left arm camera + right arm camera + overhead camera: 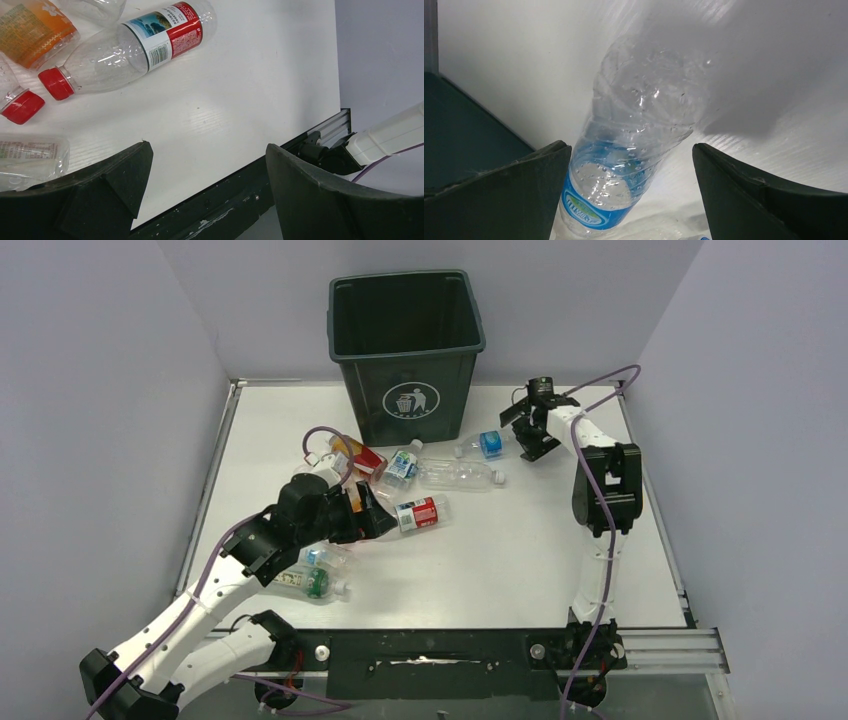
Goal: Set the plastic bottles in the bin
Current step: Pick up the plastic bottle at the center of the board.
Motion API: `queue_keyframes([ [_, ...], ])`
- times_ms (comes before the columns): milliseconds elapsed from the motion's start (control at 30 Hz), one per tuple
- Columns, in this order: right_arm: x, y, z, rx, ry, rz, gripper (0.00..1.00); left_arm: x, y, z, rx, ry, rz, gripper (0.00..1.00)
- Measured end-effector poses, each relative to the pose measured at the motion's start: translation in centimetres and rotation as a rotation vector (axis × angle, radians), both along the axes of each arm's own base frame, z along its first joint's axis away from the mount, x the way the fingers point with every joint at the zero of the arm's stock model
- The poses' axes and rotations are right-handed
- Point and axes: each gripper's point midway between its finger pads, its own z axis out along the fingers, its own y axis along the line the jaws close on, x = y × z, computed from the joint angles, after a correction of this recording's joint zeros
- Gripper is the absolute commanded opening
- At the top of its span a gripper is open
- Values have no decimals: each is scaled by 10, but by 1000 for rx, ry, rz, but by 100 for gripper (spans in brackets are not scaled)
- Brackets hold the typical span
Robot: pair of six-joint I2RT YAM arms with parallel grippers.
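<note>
The left end effector (368,512) is seen wide open and empty above the table (520,560), beside a red-labelled bottle (420,513). The right end effector (522,430) is likewise spread wide with nothing gripped, and a blue-labelled bottle (624,165) is seen lying below its parted jaws. The remaining plastic bottles (400,468) are scattered on the table before the bin (405,340).

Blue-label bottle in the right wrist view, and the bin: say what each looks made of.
Blue-label bottle: thin clear plastic, glossy; see-through dented walls with bright glints. Bin: probably rigid moulded plastic, dark green, faintly shiny; smooth tapered walls, thick rim.
</note>
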Motion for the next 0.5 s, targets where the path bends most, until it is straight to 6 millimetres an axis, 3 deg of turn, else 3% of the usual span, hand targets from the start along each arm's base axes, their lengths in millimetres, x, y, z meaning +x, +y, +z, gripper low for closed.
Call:
queue_keyframes([
  [267,1,-9,-16,9,26,-23,98,1,1,-1,1,3,3,84],
  [500,6,-16,-17,20,9,-29,62,2,2,-1,1,4,9,84],
])
